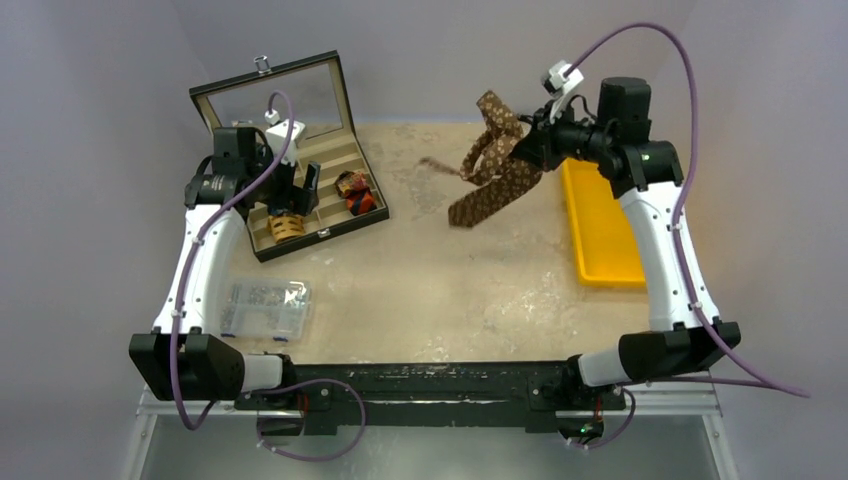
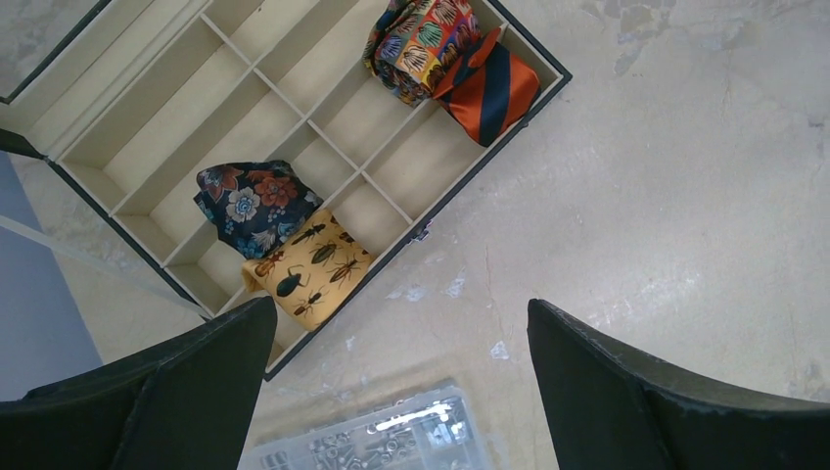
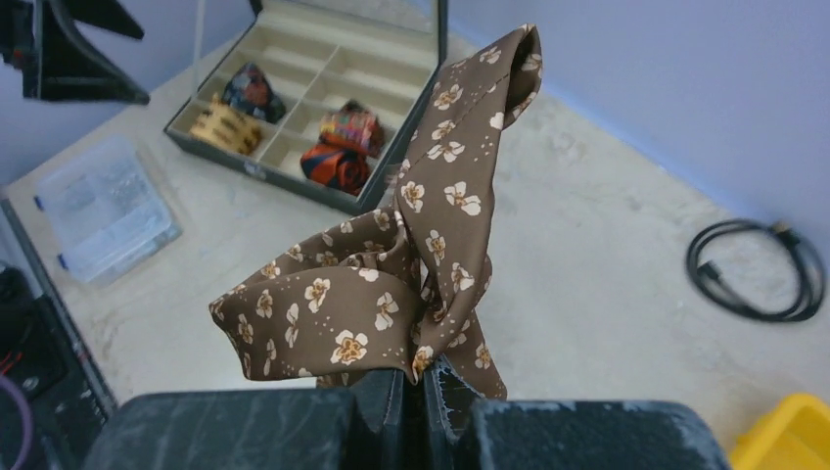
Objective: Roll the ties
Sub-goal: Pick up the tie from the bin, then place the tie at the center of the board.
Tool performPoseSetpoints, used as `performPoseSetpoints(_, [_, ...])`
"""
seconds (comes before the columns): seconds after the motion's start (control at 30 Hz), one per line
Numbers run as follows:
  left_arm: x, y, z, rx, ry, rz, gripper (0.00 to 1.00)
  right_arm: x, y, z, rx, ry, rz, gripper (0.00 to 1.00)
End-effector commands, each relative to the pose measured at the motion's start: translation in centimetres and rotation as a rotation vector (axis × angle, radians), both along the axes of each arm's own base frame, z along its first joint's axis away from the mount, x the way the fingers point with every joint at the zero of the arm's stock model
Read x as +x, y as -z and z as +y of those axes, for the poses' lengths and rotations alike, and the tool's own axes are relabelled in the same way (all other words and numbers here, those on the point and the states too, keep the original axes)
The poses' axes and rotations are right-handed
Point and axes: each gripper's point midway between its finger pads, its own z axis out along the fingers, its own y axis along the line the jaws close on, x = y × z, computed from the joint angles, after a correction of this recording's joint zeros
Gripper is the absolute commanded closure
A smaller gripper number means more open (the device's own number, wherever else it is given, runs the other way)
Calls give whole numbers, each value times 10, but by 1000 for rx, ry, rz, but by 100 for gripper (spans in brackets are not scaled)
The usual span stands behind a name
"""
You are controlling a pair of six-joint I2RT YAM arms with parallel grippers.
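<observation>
Top external view: a pale, scuffed worktop [image 1: 420, 290] with two white robot arms mounted at its near edge. A yellow tray [image 1: 600, 230] lies at the right side. An open black tie case [image 1: 335, 155] with cream compartments sits at the far left, its lid raised.

A brown tie [image 1: 497, 170] printed with small cream flowers is bunched and lifted above the worktop beside the tray. The right hand [image 3: 423, 377] is clamped tight on its folds, and its loose ends hang down.

A clear plastic parts box [image 1: 265, 307] rests near the left arm.

The left hand [image 2: 399, 308] hovers over the case with its fingers spread wide, holding nothing.

Four rolled ties sit in the case: a dark floral one [image 2: 253, 204] touching a yellow insect-print one [image 2: 308, 264], and a multicoloured one [image 2: 421, 44] touching an orange-and-navy striped one [image 2: 489, 88].

A black cable loop [image 3: 754, 269] lies near the back wall.
</observation>
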Motion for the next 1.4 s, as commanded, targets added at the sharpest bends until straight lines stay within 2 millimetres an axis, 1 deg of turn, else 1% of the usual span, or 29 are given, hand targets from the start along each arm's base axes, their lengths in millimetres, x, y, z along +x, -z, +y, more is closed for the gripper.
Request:
performPoseSetpoints(0.0, [2, -34, -9, -42, 19, -104, 0, -6, 65, 7, -77, -2, 121, 100])
performPoseSetpoints(0.03, [1, -33, -10, -46, 25, -101, 0, -7, 82, 7, -109, -11, 142, 94])
performPoseSetpoints(0.1, [-1, -33, -12, -54, 32, -99, 0, -10, 121, 2, -189, -20, 210, 49])
performPoseSetpoints(0.13, [-2, -33, -12, -55, 35, -97, 0, -11, 138, -5, -233, -5, 247, 33])
performPoseSetpoints(0.17, [-3, -33, -13, -56, 41, -95, 0, -12, 149, -10, -275, -10, 272, 24])
performPoseSetpoints(0.2, [-4, -33, -14, -55, 48, -93, 0, -15, 156, -16, -299, -3, 299, 21])
performPoseSetpoints(0.23, [-6, -31, -14, -51, 59, -89, 0, -17, 159, -25, -321, 20, 311, 21])
performPoseSetpoints(0.3, [-13, -28, -19, -51, 101, -80, 0, -23, 158, -48, -320, 87, 322, 21])
performPoseSetpoints(0.37, [-19, -23, -22, -48, 138, -77, 0, -36, 159, -77, -335, 144, 348, 23])
performPoseSetpoints(0.4, [-22, -21, -23, -47, 157, -79, 0, -46, 164, -91, -374, 152, 367, 25])
performPoseSetpoints(0.47, [-28, -14, -26, -44, 190, -75, 0, -69, 178, -133, -472, 206, 420, 31])
performPoseSetpoints(0.5, [-30, -12, -27, -44, 202, -73, 0, -88, 188, -151, -514, 215, 471, 33])
performPoseSetpoints(0.6, [-33, -6, -30, -41, 232, -61, 0, -131, 207, -199, -665, 286, 566, 40])
performPoseSetpoints(0.67, [-33, -4, -31, -39, 246, -54, 0, -162, 227, -222, -763, 312, 672, 44])
performPoseSetpoints(0.7, [-34, -3, -31, -39, 252, -53, 0, -174, 236, -230, -788, 329, 719, 45])
performPoseSetpoints(0.73, [-34, -3, -31, -37, 260, -55, 0, -183, 245, -236, -803, 342, 755, 46])
performPoseSetpoints(0.77, [-33, -2, -32, -36, 264, -56, 0, -188, 253, -240, -813, 359, 776, 46])
performPoseSetpoints(0.83, [-33, -1, -32, -33, 270, -60, 0, -185, 268, -245, -815, 404, 788, 47])
performPoseSetpoints(0.87, [-33, -1, -36, -30, 286, -60, 0, -180, 276, -247, -811, 423, 787, 47])
performPoseSetpoints(0.93, [-33, -3, -40, -27, 300, -66, 0, -168, 291, -251, -799, 450, 789, 48])
performPoseSetpoints(1.0, [-33, -5, -41, -30, 306, -73, 0, -152, 305, -253, -773, 467, 775, 47])
performPoseSetpoints(1.03, [-33, -7, -43, -35, 309, -77, 0, -138, 309, -256, -759, 491, 744, 46])
performPoseSetpoints(1.1, [-34, -8, -46, -49, 327, -82, 0, -119, 316, -264, -765, 518, 719, 45])
performPoseSetpoints(1.17, [-34, -6, -51, -51, 350, -83, 0, -92, 322, -270, -741, 538, 688, 44])
performPoseSetpoints(1.23, [-32, -2, -56, -31, 376, -76, 0, -63, 322, -276, -712, 570, 653, 44])
performPoseSetpoints(1.37, [-26, 5, -69, -2, 421, -73, 0, -7, 313, -289, -675, 607, 577, 41])
